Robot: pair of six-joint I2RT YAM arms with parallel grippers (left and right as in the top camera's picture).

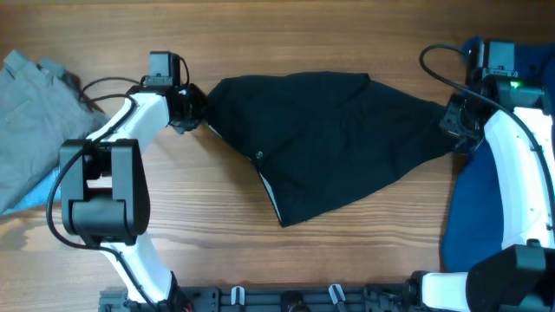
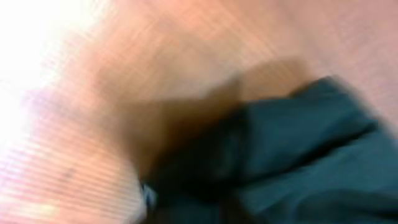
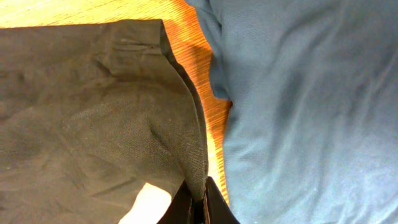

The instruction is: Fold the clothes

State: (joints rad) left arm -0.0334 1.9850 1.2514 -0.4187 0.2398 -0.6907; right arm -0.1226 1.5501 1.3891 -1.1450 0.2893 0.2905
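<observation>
A black garment (image 1: 334, 143) lies stretched across the middle of the wooden table. My left gripper (image 1: 198, 108) is at its left corner and is shut on the cloth, which shows dark and blurred in the left wrist view (image 2: 292, 162). My right gripper (image 1: 453, 121) is at the garment's right corner. In the right wrist view its fingers (image 3: 198, 202) are shut on a raised fold of the black garment (image 3: 93, 124).
A grey garment (image 1: 35, 113) lies at the table's left edge with a bit of light blue cloth (image 1: 35, 198) under it. A blue garment (image 1: 477, 204) lies at the right edge, also in the right wrist view (image 3: 305, 106).
</observation>
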